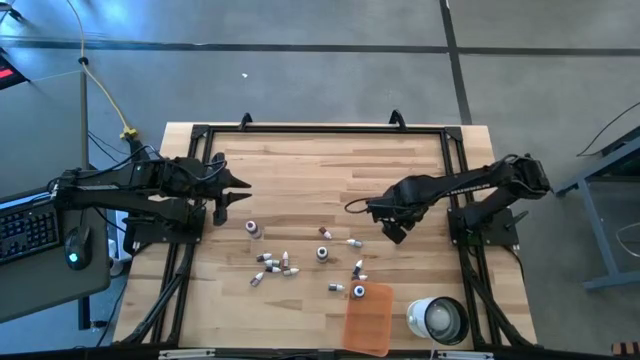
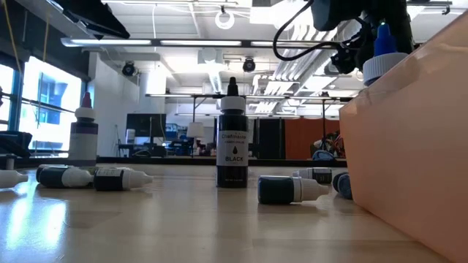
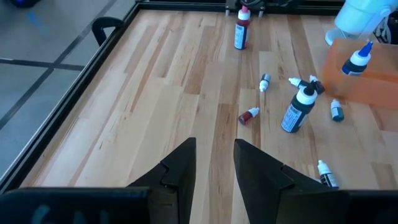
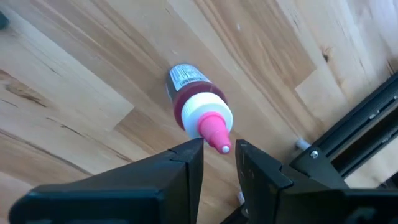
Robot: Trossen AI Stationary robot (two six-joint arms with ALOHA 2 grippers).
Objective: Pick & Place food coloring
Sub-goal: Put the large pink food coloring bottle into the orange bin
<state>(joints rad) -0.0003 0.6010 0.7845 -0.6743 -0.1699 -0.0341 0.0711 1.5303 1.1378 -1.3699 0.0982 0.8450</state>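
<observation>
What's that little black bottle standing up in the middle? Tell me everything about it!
The black bottle stands upright on the wooden table, alone, touching nothing else. Its body looks like dark glossy plastic, with a pointed black dropper cap on top. Its label shows a drop and the word BLACK.

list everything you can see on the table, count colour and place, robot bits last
food coloring bottles: about a dozen, whitish or dark bodies with red, white, blue or dark caps, scattered mid-table, mostly lying down
black bottle: one, dark, standing upright mid-table
pink-tipped bottle: one, red body, white collar, just ahead of the right gripper
orange tray: one, translucent, near front edge, right of centre
white cup: one, right of the tray
table: one, light wood, black frame
left gripper: fingers apart, empty, over the table's left side
right gripper: fingers slightly apart, holding nothing, right of the bottles
</observation>
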